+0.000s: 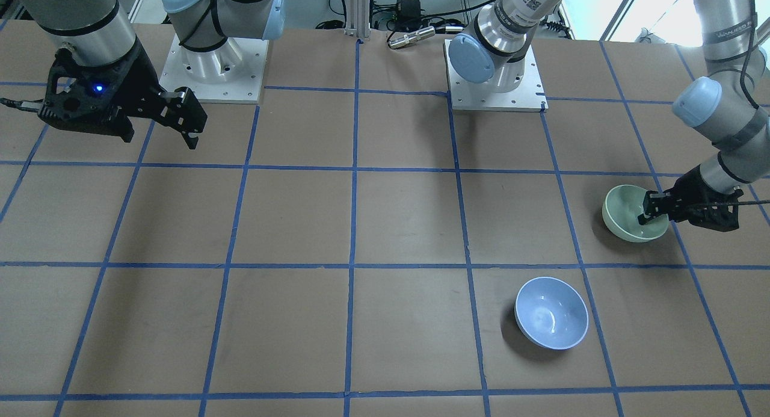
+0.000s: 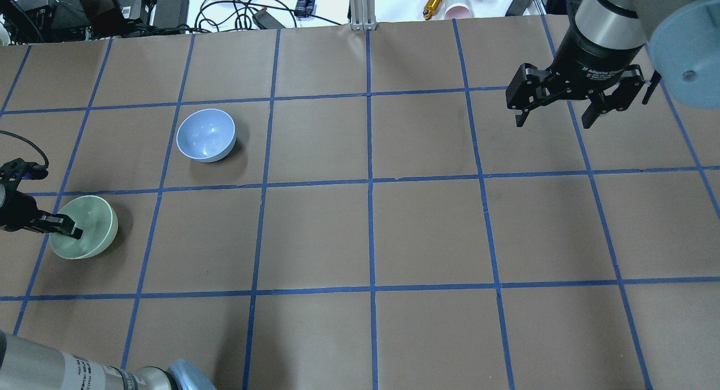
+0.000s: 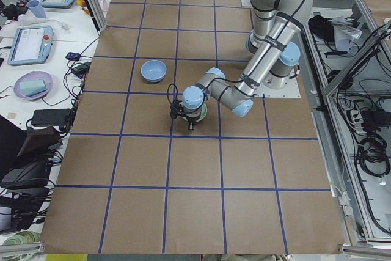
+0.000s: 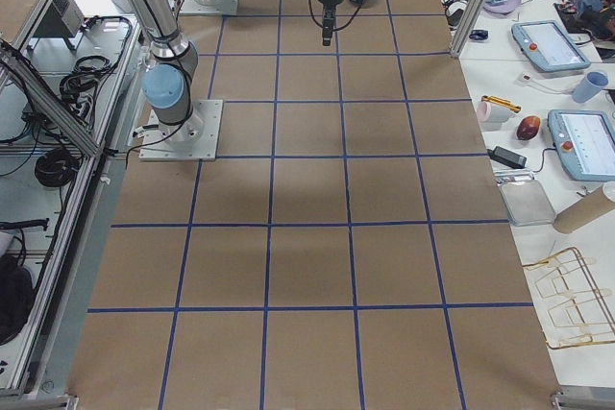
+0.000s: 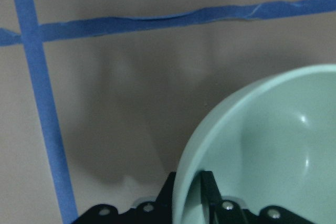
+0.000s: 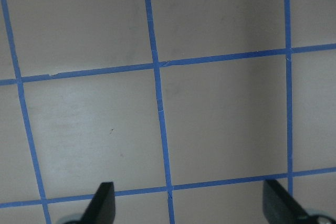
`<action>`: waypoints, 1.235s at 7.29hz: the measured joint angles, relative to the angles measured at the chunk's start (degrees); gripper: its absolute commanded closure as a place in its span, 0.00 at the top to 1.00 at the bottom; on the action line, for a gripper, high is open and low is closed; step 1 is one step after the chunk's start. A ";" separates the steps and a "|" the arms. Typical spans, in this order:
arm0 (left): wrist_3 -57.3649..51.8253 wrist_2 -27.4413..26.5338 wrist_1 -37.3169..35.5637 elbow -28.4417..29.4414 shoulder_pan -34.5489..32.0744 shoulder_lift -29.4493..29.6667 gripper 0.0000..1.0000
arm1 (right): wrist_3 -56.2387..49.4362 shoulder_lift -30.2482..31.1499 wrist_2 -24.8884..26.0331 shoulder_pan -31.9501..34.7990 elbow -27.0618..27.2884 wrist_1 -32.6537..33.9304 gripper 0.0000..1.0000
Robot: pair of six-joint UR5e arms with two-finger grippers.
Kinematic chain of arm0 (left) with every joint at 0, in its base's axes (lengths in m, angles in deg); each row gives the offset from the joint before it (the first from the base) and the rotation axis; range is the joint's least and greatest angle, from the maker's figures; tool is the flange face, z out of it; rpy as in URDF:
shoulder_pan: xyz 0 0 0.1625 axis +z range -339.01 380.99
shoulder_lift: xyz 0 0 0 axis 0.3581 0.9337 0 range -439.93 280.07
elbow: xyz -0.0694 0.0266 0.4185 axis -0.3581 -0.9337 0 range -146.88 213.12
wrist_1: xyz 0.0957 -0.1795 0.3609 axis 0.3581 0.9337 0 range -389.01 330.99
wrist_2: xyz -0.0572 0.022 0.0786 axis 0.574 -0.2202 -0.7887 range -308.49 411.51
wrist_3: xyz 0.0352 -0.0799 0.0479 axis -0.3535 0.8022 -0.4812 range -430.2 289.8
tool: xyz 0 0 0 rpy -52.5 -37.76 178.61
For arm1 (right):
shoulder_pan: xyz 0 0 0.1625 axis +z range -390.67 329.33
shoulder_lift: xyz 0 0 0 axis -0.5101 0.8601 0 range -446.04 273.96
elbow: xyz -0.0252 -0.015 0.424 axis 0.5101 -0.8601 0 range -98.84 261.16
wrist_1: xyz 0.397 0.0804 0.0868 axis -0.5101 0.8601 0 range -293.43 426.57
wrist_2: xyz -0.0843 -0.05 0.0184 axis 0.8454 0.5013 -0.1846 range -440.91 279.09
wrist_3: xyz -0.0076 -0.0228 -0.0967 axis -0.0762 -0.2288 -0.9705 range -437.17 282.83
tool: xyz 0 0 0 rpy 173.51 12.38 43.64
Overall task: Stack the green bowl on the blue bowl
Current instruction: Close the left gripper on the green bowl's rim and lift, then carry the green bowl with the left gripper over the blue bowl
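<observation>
The pale green bowl is at the table's left side, also in the overhead view and the left wrist view. My left gripper is shut on its rim, with one finger inside the bowl and one outside. I cannot tell whether the bowl rests on the table or is just off it. The light blue bowl stands upright and empty one square away. My right gripper is open and empty, high over the far right of the table.
The brown table is marked with a blue tape grid. The two arm bases stand at the robot's edge. Cables, cups and tablets lie beyond the far edge.
</observation>
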 measured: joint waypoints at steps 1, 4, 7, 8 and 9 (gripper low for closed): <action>0.01 -0.12 0.06 0.14 0.00 -0.27 0.01 | 0.00 0.00 0.01 0.00 0.00 0.00 1.00; 0.37 -0.27 1.51 1.17 -0.02 -1.68 0.01 | 0.00 0.00 0.02 0.00 0.00 0.00 1.00; 1.22 1.00 9.70 5.65 -0.19 -2.95 0.01 | 0.00 0.00 0.02 0.00 0.00 0.00 1.00; 1.66 1.23 12.44 7.52 -0.40 -3.27 0.01 | 0.00 0.00 0.02 0.00 0.00 0.00 1.00; 2.41 1.49 15.12 9.68 -0.68 -3.56 0.02 | 0.00 0.00 0.02 0.00 0.00 0.00 1.00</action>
